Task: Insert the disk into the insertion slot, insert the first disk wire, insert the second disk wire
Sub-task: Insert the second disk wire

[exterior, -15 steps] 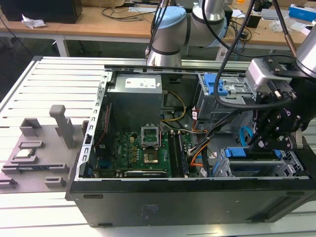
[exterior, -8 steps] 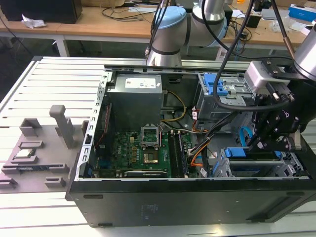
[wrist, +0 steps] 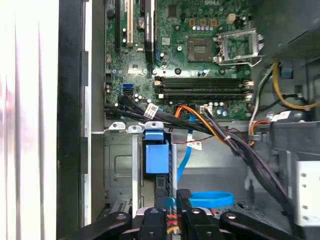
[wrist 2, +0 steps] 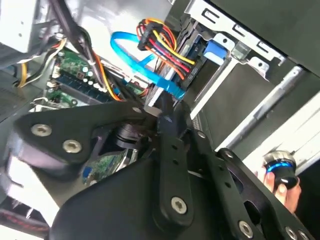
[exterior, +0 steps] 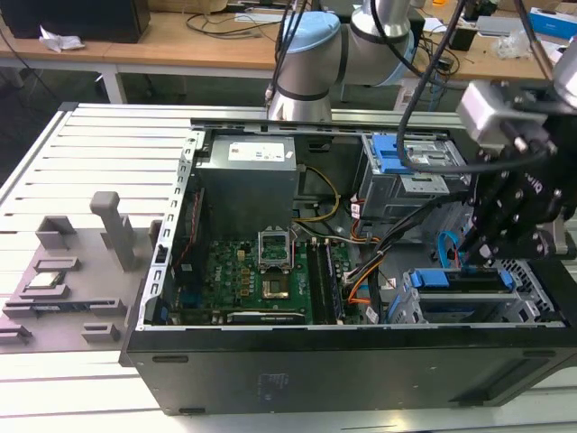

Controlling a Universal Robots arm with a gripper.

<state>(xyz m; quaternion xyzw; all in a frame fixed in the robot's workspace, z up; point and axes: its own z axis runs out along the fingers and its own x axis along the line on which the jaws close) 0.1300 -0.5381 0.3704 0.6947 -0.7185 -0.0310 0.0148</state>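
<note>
Because the gripper (exterior: 469, 257) hangs low over the corner of the open computer case (exterior: 361, 361) where the insertion slot (exterior: 469, 302) sits, the work appears to be at the wiring stage: the disk (exterior: 464, 281) already lies seated in that bay, its blue carrier edge showing just under the fingers. In the second wrist view the fingertips (wrist 2: 167, 107) are drawn close together on the connector end of a flat blue data cable (wrist 2: 150, 67), presumably held so it can be lined up with the drive's rear edge (the exact contact is hidden by the linkage). Beside the slot, toward the motherboard (exterior: 270, 280), a bundle of red, yellow and orange power wires (wrist 2: 160, 42) hangs loose, its plug near the bay's mouth.
</note>
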